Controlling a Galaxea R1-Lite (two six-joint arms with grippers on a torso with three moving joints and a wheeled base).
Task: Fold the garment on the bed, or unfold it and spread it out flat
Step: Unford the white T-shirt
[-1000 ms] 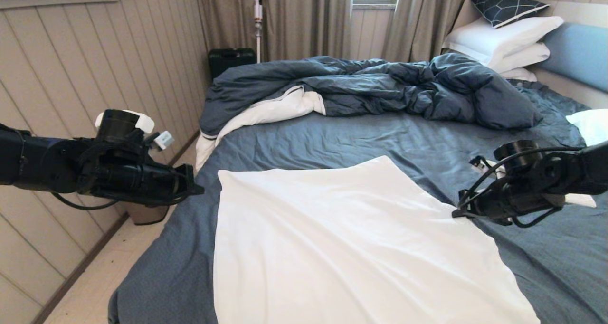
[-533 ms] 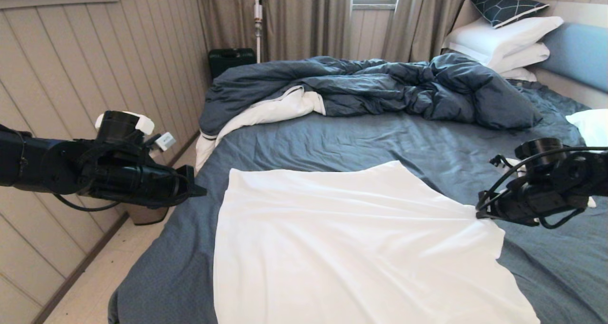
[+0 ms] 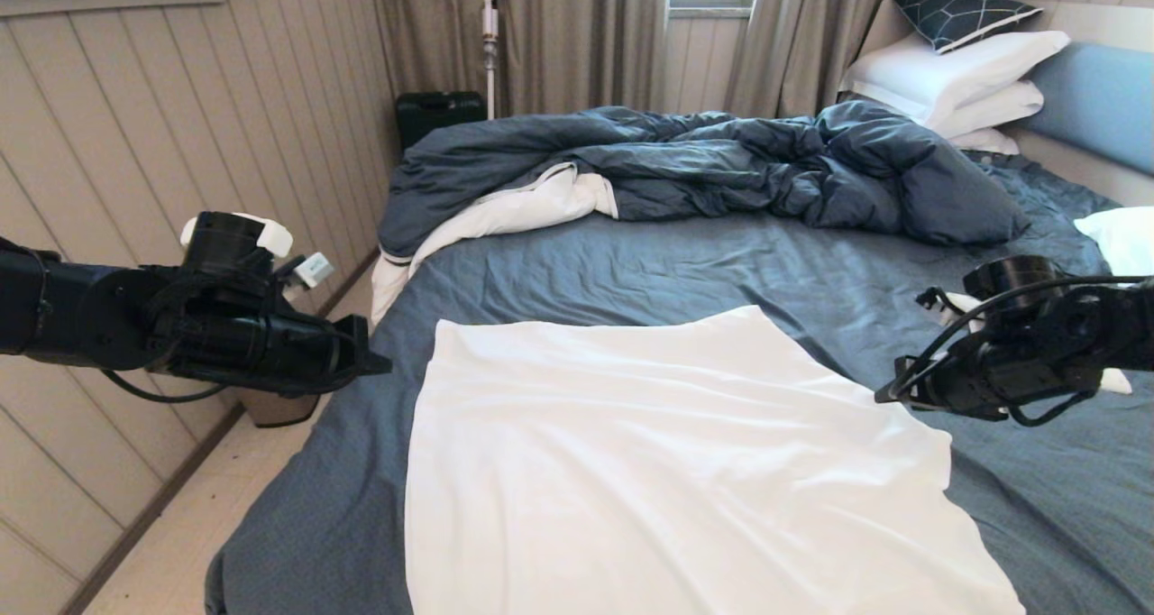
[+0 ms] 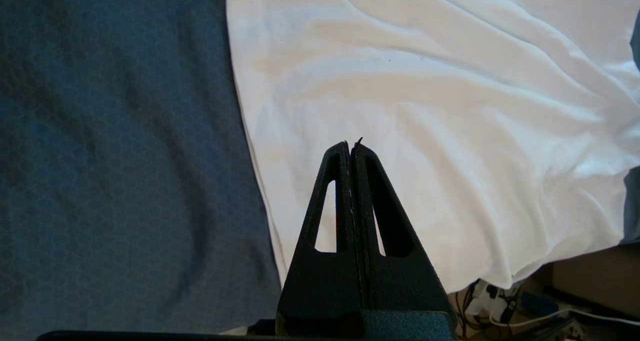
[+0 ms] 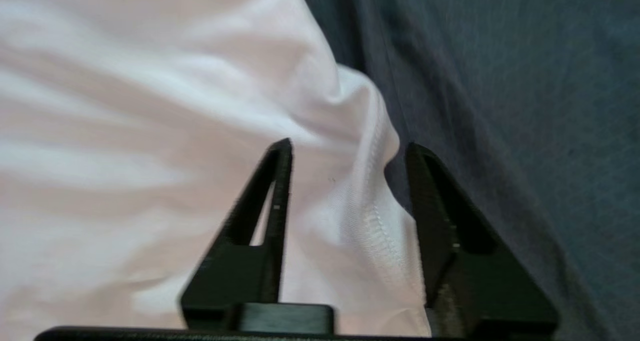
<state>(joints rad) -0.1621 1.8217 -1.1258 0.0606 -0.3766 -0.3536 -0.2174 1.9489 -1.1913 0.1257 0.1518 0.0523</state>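
Garment (image 3: 667, 471): white, spread nearly flat with soft wrinkles on the near half of the bed (image 3: 631, 263), over the slate-blue sheet. Left pincer (image 3: 379, 361): fingers pressed together, empty, held above the bed's left edge beside the garment's left hem. Right pincer (image 5: 347, 151): fingers spread, hovering over the garment's stitched right corner, not pinching it. Rumpled duvet (image 3: 721, 164) lies beyond.

white garment (image 3: 667, 471) spread mostly flat, lightly wrinkled, on near half of bed (image 3: 685, 263); slate-blue sheet, right corner slightly bunched
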